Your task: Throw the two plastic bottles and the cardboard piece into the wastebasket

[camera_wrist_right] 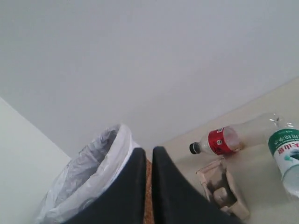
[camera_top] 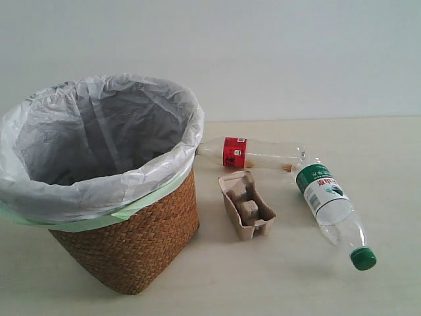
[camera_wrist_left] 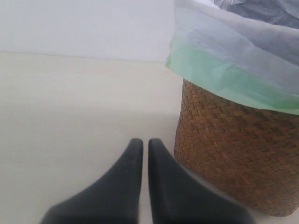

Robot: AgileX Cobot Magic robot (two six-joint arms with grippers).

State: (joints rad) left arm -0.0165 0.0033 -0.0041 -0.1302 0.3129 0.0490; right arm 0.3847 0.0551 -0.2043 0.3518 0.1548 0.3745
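Note:
The wicker wastebasket (camera_top: 131, 243) with its grey-white bag stands at the left of the exterior view. Right of it lies the slim red-label bottle (camera_top: 247, 153), its neck end hidden behind the basket rim. The pulp cardboard piece (camera_top: 247, 206) sits in front of that bottle. The wider green-label bottle (camera_top: 329, 204) lies further right, green cap toward the front. Neither gripper shows in the exterior view. My left gripper (camera_wrist_left: 145, 142) is shut and empty, low beside the wastebasket (camera_wrist_left: 233, 158). My right gripper (camera_wrist_right: 149, 150) is shut and empty, with the wastebasket (camera_wrist_right: 93, 177), red-label bottle (camera_wrist_right: 224, 140), cardboard piece (camera_wrist_right: 222, 186) and green-label bottle (camera_wrist_right: 287, 156) beyond it.
Everything rests on a pale beige table (camera_top: 263, 283) against a plain light wall (camera_top: 263, 52). Bare tabletop (camera_wrist_left: 70, 116) stretches beside the basket in the left wrist view.

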